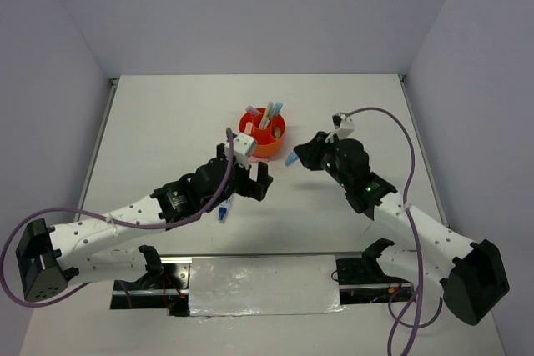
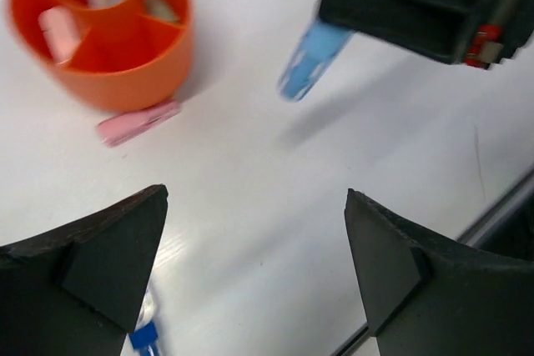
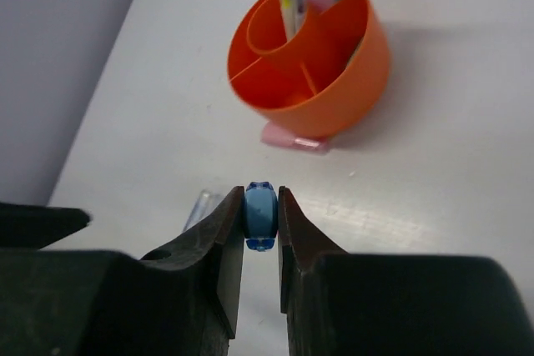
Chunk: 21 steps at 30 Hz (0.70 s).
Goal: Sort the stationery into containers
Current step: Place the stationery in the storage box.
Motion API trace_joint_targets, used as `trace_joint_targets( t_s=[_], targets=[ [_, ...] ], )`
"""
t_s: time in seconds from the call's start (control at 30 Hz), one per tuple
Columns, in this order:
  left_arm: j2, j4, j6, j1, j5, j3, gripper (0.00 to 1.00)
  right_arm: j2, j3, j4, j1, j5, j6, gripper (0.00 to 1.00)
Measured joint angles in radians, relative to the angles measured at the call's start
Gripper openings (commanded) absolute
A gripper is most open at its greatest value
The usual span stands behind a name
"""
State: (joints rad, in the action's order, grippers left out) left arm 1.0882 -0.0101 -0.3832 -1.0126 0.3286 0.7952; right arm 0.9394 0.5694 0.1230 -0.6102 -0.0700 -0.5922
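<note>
The round orange organizer (image 1: 265, 132) stands at the table's middle with several highlighters upright in its central cup; it also shows in the left wrist view (image 2: 125, 47) and the right wrist view (image 3: 321, 72). My right gripper (image 3: 260, 214) is shut on a blue highlighter (image 3: 260, 213), held above the table right of the organizer (image 1: 294, 158); it shows too in the left wrist view (image 2: 310, 60). A pink highlighter (image 2: 138, 121) lies against the organizer's base. My left gripper (image 2: 254, 256) is open and empty above bare table. A white-blue tube (image 1: 223, 213) lies by its left finger.
A small clear item (image 3: 197, 206) lies on the table left of my right fingers. A metal strip (image 1: 263, 285) runs along the near table edge between the arm bases. Grey walls enclose the table on three sides.
</note>
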Motion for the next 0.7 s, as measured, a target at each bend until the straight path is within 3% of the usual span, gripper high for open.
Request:
trace_joint_targets(
  t_s=[0.13,0.27,0.6,0.7],
  targets=[
    [-0.023,0.212,-0.156,0.002,0.158,0.081,0.99,0.158,0.147,0.038,0.057,0.001,0.132,0.00],
    [-0.077,0.356,-0.232,0.002,0.193,0.082,0.99,0.317,0.276,0.102,0.082,0.002,0.222,0.00],
    [-0.187,0.536,-0.313,0.003,0.246,0.082,0.99,0.574,0.494,0.110,0.117,-0.013,0.337,0.00],
    [-0.194,0.563,-0.328,0.003,0.256,0.082,0.99,0.615,0.501,0.116,0.120,-0.012,0.346,0.05]
  ],
)
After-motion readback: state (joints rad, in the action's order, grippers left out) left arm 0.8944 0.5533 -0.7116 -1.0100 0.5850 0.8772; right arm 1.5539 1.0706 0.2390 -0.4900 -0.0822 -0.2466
